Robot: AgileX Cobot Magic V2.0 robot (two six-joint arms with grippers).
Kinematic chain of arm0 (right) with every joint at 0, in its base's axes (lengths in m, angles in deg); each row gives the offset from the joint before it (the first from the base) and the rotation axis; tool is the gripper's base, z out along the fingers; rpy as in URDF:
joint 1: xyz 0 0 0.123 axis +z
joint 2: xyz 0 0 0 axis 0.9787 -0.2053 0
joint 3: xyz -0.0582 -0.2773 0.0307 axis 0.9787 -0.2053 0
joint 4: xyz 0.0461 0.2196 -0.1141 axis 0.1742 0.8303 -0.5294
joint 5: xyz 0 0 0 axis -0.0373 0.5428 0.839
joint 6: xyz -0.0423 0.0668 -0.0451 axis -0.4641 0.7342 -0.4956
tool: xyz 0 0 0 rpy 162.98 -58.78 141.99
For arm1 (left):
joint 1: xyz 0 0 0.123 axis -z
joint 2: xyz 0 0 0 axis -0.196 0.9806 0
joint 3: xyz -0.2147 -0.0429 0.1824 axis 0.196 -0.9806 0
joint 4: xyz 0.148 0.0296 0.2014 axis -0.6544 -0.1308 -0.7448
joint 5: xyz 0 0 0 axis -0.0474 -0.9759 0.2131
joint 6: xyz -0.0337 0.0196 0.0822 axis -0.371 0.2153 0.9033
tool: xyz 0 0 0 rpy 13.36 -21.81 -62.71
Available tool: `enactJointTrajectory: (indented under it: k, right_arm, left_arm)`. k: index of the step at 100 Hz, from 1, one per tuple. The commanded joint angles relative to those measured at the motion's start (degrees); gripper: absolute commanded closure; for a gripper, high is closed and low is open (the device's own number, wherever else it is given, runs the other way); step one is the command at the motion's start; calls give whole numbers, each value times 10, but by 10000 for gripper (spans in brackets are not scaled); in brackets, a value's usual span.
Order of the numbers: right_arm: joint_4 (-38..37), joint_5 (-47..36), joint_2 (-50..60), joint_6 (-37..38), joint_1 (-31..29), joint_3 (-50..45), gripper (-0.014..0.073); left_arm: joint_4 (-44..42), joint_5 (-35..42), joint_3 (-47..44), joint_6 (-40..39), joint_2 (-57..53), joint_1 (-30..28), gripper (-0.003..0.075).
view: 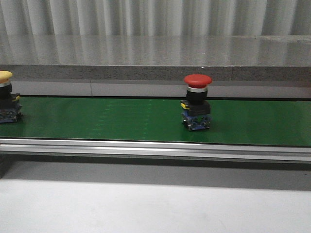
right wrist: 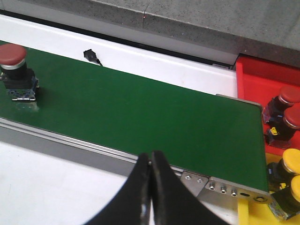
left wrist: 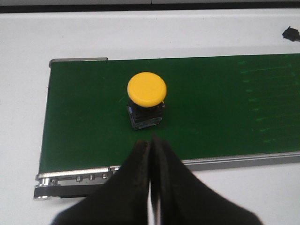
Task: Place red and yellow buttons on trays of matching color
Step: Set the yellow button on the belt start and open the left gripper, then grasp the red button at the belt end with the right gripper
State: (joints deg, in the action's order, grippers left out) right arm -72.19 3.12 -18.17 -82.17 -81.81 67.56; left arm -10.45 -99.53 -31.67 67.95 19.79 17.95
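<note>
A red button [view: 197, 101] stands upright on the green belt [view: 121, 119], right of centre; the right wrist view shows this red button [right wrist: 15, 70] far from my right gripper. A yellow button [view: 7, 97] stands at the belt's left end, cut by the frame edge. In the left wrist view the yellow button [left wrist: 146, 99] sits just beyond my left gripper [left wrist: 151, 140], which is shut and empty. My right gripper [right wrist: 150, 157] is shut and empty over the belt's near rail. The red tray [right wrist: 262, 77] and the yellow tray [right wrist: 251, 213] lie past the belt's end, each holding two matching buttons.
A metal rail [view: 155, 148] runs along the belt's near side, with white table [view: 146, 208] in front of it. A grey ledge [view: 155, 73] borders the far side. A small black object [right wrist: 91, 56] lies on the white strip beyond the belt.
</note>
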Motion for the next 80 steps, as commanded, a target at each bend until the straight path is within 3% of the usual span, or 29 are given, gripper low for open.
enactJointTrajectory:
  k: [1,28,44,51,58,75,80]
  right_arm:
    - [2,-43,-4,-4,1,12,660]
    - [5,-29,-15,-3,1,21,658]
    - [5,-3,-68,-3,31,58,652]
    - [5,12,-106,-1,46,83,608]
    - [5,31,-147,3,59,111,508]
    - [22,64,-251,3,82,179,78]
    - [33,64,-280,3,85,198,-10]
  left_arm:
    - [11,41,-12,1,-60,6,741]
    - [25,33,-97,1,-215,6,741]
    - [28,23,-110,1,-249,6,741]
    - [28,22,-111,1,-251,6,741]
    - [28,22,-111,1,-251,6,741]
    - [28,24,-111,1,-251,6,741]
    - [28,24,-111,1,-251,6,741]
